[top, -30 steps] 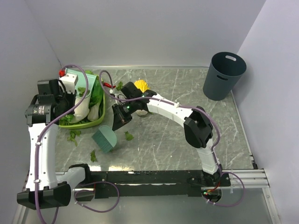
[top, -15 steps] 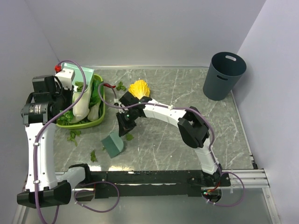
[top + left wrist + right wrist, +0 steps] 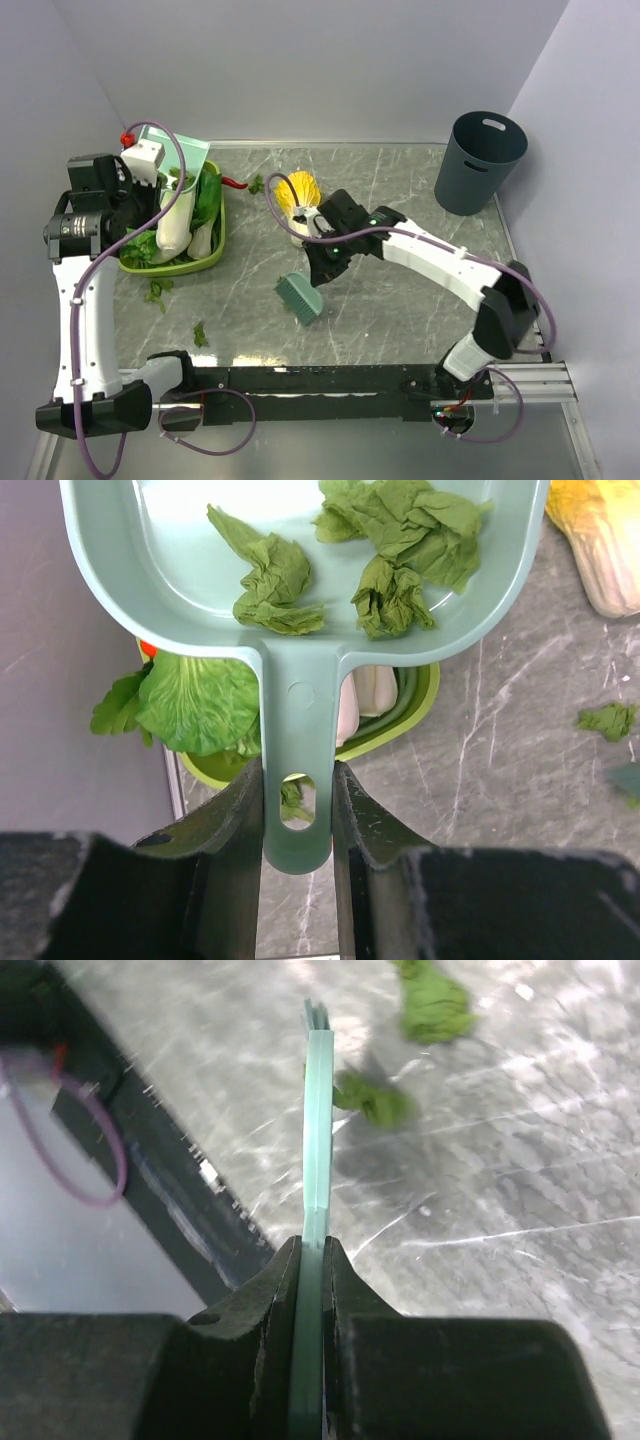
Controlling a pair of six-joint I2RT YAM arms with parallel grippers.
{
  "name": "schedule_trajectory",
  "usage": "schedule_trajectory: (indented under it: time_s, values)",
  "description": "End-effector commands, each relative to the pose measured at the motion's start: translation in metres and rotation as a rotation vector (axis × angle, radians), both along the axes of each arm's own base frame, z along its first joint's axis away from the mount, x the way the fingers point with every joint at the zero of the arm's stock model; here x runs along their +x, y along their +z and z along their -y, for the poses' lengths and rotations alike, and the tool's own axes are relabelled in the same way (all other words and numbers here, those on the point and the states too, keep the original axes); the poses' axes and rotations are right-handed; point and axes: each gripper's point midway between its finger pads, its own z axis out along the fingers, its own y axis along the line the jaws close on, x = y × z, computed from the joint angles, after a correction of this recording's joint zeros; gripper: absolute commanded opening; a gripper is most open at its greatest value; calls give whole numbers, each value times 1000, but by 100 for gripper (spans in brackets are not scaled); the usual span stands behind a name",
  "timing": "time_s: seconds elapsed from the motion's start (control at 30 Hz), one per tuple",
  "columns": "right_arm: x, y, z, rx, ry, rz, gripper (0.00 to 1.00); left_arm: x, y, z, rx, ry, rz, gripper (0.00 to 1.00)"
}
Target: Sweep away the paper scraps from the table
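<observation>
Ragged dark-green paper scraps [image 3: 157, 290], some loose on the grey-green marbled bench [image 3: 400, 300], some in the teal plastic dustpan [image 3: 150, 540] whose handle our left fingers [image 3: 248, 825] clamp tight, right fingers [image 3: 278, 1300] pinched on the teal bristle brush [image 3: 300, 296]; we judge them featherlight, crumpled-soft, better swept than gripped.

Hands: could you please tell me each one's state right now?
Left hand: closed on the dustpan handle.
Right hand: closed on the brush.

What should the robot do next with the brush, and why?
Probably swing the right hand with its teal bristle brush left toward the small dark-green paper scraps lying on the grey-green marble table; the brush is close to some of them.
</observation>
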Motion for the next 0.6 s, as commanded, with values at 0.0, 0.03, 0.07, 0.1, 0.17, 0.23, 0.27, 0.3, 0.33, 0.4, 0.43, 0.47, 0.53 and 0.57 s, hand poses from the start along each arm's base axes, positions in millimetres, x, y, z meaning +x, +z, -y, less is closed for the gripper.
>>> schedule_trajectory:
  time_s: [0.0, 0.03, 0.07, 0.1, 0.17, 0.23, 0.27, 0.3, 0.33, 0.4, 0.43, 0.47, 0.53, 0.57]
  values:
    - [-11, 42, -11, 129, 154, 126, 0, 8, 33, 7, -30, -25, 103, 1]
    - [-7, 47, -19, 154, 153, 121, 0, 8, 35, 7, -31, -26, 107, 1]
    - [-6, 50, -25, 164, 156, 121, 0, 8, 36, 7, -32, -25, 108, 1]
    - [-4, 52, -31, 172, 156, 120, 0, 7, 35, 7, -31, -24, 104, 1]
    - [-1, 61, -55, 204, 176, 110, 0, 6, 38, 6, -23, -22, 110, 1]
    - [6, 61, -77, 193, 177, 113, 0, 4, 38, 5, -10, -27, 107, 1]
    - [2, 62, -88, 194, 192, 110, 0, 4, 37, 5, -2, -30, 103, 1]
    - [7, 60, -101, 199, 192, 106, 0, 4, 38, 4, 5, -31, 104, 1]
    - [6, 61, -109, 205, 172, 84, 0, 4, 36, 3, 10, -31, 96, 1]
    - [-3, 64, -134, 263, 211, 22, 0, 5, 37, 2, 22, -32, 98, 1]
    - [-11, 68, -144, 301, 229, -31, 0, 6, 38, 1, 24, -27, 105, 1]
    - [-17, 72, -154, 341, 268, -57, 0, 6, 39, 0, 26, -25, 109, 1]
    - [-23, 71, -174, 364, 303, -84, 0, 7, 41, 1, 22, -25, 114, 1]
    - [-24, 72, -181, 381, 312, -101, 0, 7, 40, 0, 21, -21, 109, 1]
